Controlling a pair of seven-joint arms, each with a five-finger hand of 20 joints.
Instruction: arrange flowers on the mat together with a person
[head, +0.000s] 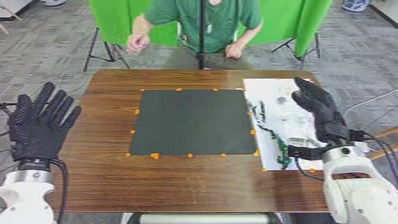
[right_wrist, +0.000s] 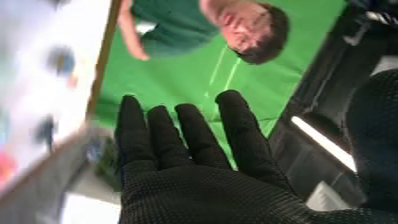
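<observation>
In the head view, taking the clock from the mat's middle, we see one dark grey rectangular mat (head: 191, 122) on one brown wooden table (head: 93, 185), with at least ten small orange marks (head: 155, 156) around its edges. One white rectangular sheet (head: 266, 87) lies at 3 o'clock. On it we find one long, leafy green stem (head: 282, 148) toward 4 o'clock and darker green sprigs (head: 258, 111) near 3, too small for us to count. Of two black-gloved hands, our left hand (head: 37, 131) is open at 9 o'clock; our right hand (head: 318, 104), between 2 and 3 over the sheet, is open, fingers extended.
</observation>
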